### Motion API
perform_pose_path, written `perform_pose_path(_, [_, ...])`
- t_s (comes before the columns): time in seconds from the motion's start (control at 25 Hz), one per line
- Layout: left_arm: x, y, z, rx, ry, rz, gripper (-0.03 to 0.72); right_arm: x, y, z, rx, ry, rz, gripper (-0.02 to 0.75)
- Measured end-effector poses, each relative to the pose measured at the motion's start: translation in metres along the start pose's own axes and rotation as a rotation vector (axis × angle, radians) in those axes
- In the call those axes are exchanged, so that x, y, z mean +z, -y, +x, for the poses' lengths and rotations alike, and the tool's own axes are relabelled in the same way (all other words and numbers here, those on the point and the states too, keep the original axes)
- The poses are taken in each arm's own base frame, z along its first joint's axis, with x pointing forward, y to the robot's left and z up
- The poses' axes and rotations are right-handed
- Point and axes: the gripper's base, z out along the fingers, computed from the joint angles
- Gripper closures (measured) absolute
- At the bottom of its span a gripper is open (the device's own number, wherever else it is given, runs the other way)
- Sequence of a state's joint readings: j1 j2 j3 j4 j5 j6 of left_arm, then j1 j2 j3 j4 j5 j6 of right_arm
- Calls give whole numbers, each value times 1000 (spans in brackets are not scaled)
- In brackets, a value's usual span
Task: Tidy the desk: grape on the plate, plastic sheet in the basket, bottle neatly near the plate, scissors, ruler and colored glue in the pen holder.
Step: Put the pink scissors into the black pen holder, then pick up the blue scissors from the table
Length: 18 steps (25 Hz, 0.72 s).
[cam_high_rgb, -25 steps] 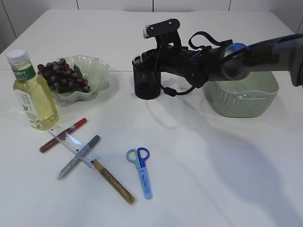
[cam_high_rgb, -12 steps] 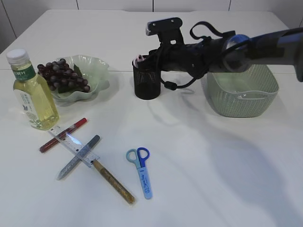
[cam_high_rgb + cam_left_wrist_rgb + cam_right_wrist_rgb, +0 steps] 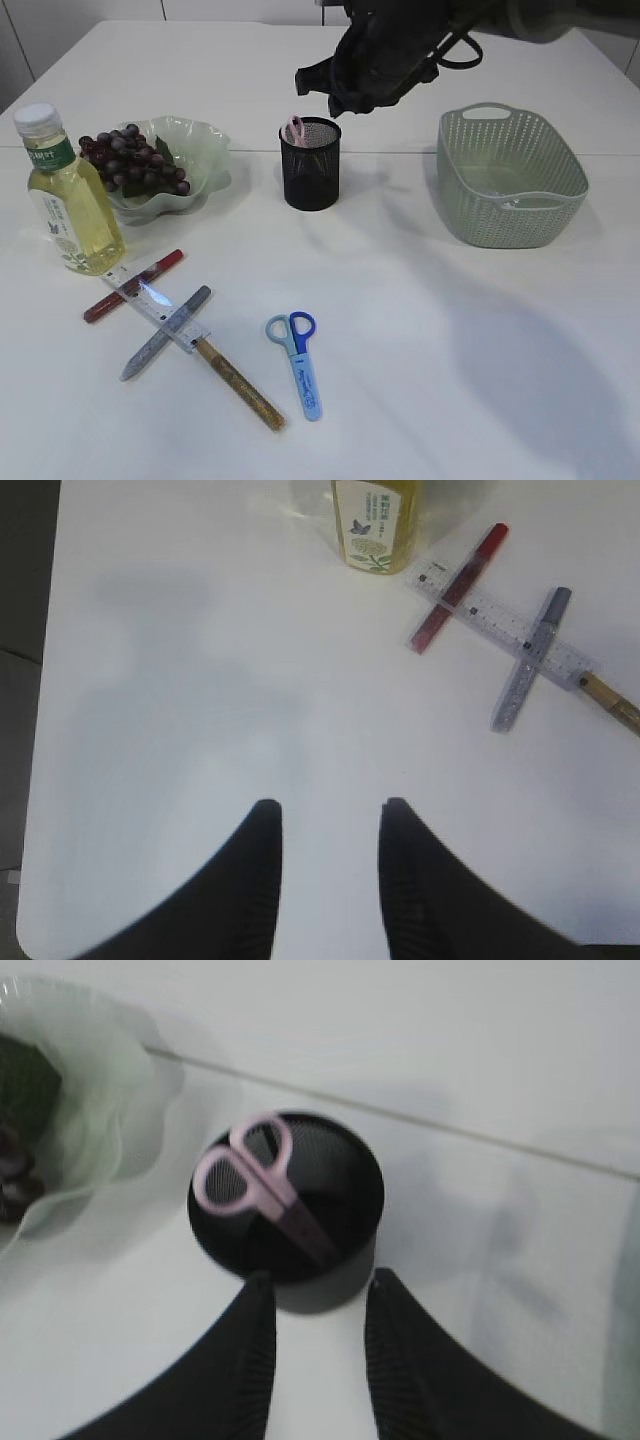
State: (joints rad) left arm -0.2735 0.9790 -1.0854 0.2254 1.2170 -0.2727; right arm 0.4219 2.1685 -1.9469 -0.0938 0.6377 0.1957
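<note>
Much bare table (image 3: 420, 350) lies between basket (image 3: 510, 190) and blue scissors (image 3: 298, 360).

Count: scissors 2, one pink (image 3: 262, 1182) in the holder (image 3: 310, 165) just beyond the right fingers (image 3: 255, 1360), one blue (image 3: 299, 362). Glue pens 3: red (image 3: 133, 285), silver (image 3: 166, 332), gold (image 3: 240, 385). Ruler (image 3: 155, 301) 1. Bottle (image 3: 65, 195) 1. Grape bunch (image 3: 130, 158) 1. Plate (image 3: 200, 150) 1. Basket (image 3: 510, 185) 1.
</note>
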Motion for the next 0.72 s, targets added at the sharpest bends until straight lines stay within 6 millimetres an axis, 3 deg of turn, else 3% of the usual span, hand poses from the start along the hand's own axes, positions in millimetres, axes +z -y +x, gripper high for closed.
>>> perform_pose_path(0.16, [0,0,0,0,0,0,446,-25,-10,2,-10,-227,23,481])
perform_pose_path(0.36, [0,-1,2,0,-24,-7,446,-47,-15,1,-24,-360,35,481])
perform_pose_path(0.72, [0,2,3,-11,-38,22,446,-50,-20,4,4,-408,-11,481])
